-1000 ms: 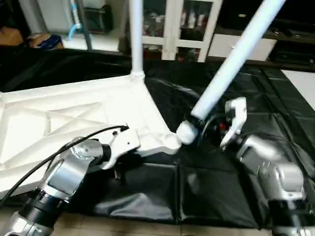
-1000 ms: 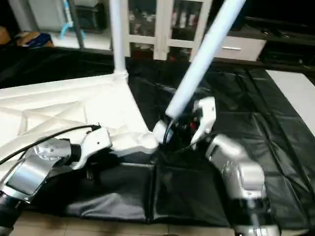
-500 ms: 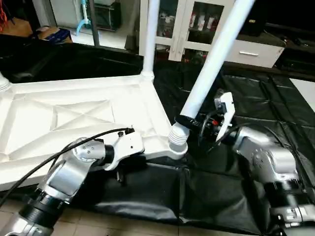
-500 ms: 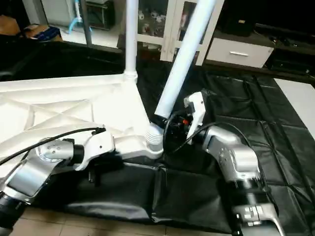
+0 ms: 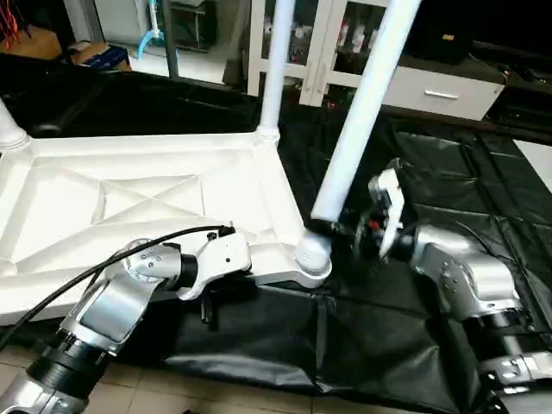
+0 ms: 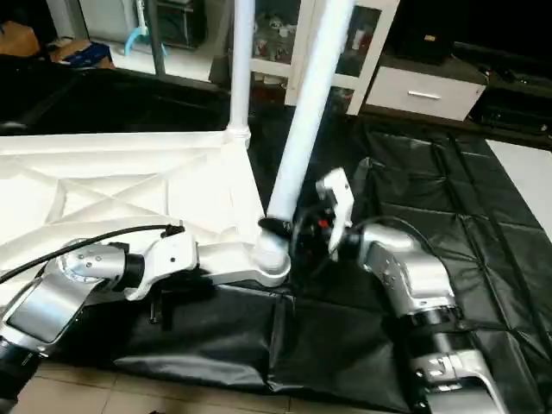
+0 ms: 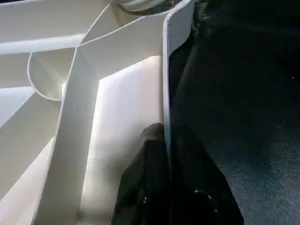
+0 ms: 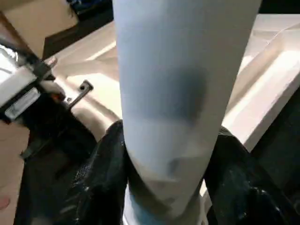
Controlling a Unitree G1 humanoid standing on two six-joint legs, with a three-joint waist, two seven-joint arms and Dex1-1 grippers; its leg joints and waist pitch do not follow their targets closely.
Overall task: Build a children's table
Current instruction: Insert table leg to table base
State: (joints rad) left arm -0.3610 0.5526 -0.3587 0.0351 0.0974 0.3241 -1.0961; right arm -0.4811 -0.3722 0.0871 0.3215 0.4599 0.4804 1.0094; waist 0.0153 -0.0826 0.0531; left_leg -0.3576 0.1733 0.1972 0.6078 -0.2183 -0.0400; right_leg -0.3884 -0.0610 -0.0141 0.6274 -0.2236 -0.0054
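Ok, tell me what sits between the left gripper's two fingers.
The tabletop's thin outer rim wall: in the left wrist view the left gripper has one black finger on each side of it, shut on it. Black cover lies beyond.

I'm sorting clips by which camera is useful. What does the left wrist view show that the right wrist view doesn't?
Left wrist view: the left claw pinched shut on the thin side wall of the tabletop, black cover beside it.
Right wrist view: the right claw clamped around a white leg, its fingers on either side.
Both: the white tabletop's underside.
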